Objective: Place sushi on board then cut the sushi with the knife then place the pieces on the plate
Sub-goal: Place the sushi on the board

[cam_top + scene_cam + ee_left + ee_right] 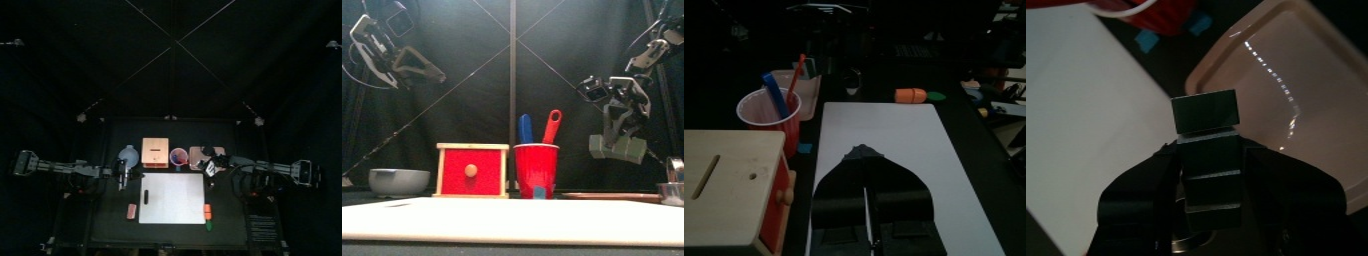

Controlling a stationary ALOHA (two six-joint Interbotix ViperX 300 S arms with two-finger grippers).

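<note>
L gripper (862, 153) clenched, empty, raised by left side of white cutting board (885, 125), wooden box (473, 170) & red cup (537, 168) w/ knives behind board, R gripper (1209, 146) grasping dark green sushi block (1207, 112) aloft over pink tray (1280, 80)

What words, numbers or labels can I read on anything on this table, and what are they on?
None can be read.
The cup, box, bowl, board and tray all show plain surfaces with no print.
The sushi held in the right gripper is a plain dark block with no label.
</note>
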